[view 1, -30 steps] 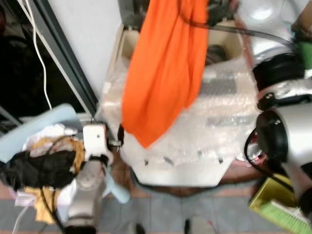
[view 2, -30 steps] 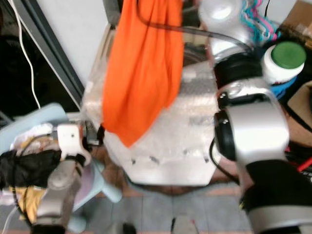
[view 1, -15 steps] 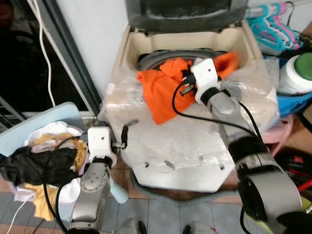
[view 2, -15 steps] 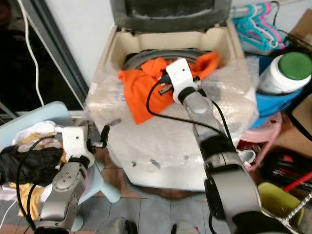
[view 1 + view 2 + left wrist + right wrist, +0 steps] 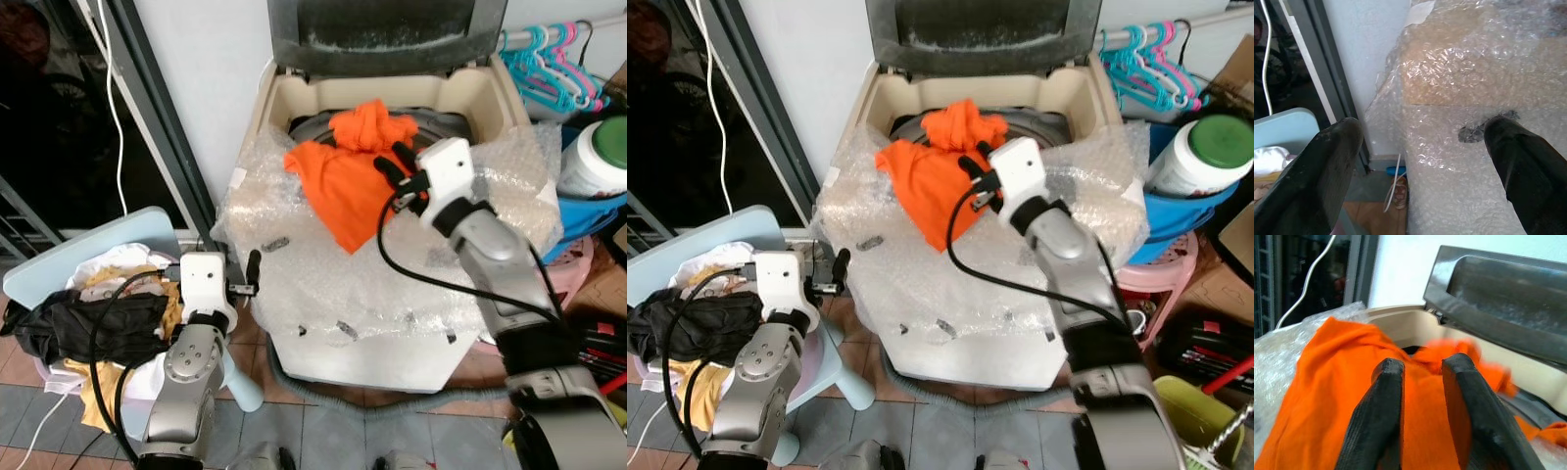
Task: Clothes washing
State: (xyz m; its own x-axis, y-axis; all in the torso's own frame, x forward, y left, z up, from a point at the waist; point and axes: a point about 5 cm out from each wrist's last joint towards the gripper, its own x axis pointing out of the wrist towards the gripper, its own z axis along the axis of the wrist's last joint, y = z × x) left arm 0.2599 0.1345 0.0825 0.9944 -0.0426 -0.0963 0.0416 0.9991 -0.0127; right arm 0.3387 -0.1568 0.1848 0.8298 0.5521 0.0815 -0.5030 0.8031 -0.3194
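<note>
Right gripper [image 5: 1422,382] (fingers nearly together, pinching nothing) hovers over the orange cloth [image 5: 348,181] draped across the bubble-wrapped washer [image 5: 323,294]; left gripper [image 5: 1420,161] spread.

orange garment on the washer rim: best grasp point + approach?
Grip the bunched knot of the orange garment at the drum opening, coming from above with the right gripper. That lump stands proud and gives the fingers bulk, while the flat tail lies spread on the bubble wrap and would probably be harder to pinch. Lifting the knot should drag the tail in.
</note>
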